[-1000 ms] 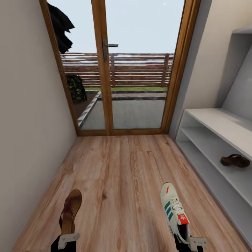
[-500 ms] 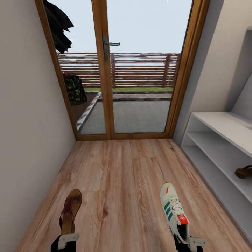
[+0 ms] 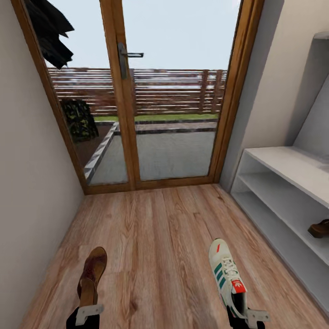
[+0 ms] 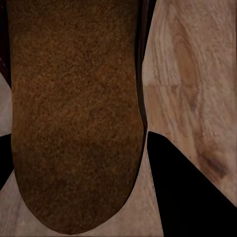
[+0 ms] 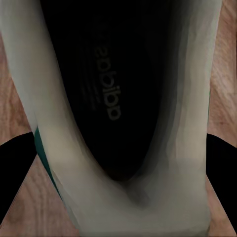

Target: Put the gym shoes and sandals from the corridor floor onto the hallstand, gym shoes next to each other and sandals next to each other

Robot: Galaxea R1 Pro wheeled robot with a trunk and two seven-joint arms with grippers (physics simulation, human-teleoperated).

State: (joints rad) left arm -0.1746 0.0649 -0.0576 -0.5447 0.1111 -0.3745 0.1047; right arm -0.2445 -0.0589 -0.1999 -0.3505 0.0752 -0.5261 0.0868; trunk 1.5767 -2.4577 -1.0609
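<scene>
Wood-grain planks of the corridor floor (image 3: 155, 237) run ahead of me to the glazed door (image 3: 137, 91), the largest things before me. To my right stands the pale hallstand (image 3: 283, 183), with its two long open shelves. On one of them, at the far edge of my head view, the end of a brown sandal (image 3: 320, 228) lies already stowed; that much of the task looks done.

I carry two more. My left pincer (image 3: 87, 315) holds a second sandal (image 3: 92, 274) by its heel end, toe pointing away from me, clear of the rack. My right pincer (image 3: 244, 316) holds a gym shoe (image 3: 227, 274) likewise, heel toward me. Both seem lifted off the floor, though I cannot be certain of the gap. So, as I judge it, these two still have to reach the shelves, the sandal beside its partner, and the other gym shoe is yet to be dealt with.

The left wrist view adds the sandal's rough suede footbed (image 4: 74, 113), with a dark finger (image 4: 187, 192) at its side, pressed in as far as I can tell. The right wrist view looks into the trainer's black lining and printed insole (image 5: 106, 89), dark fingers (image 5: 15, 173) flanking its heel.
</scene>
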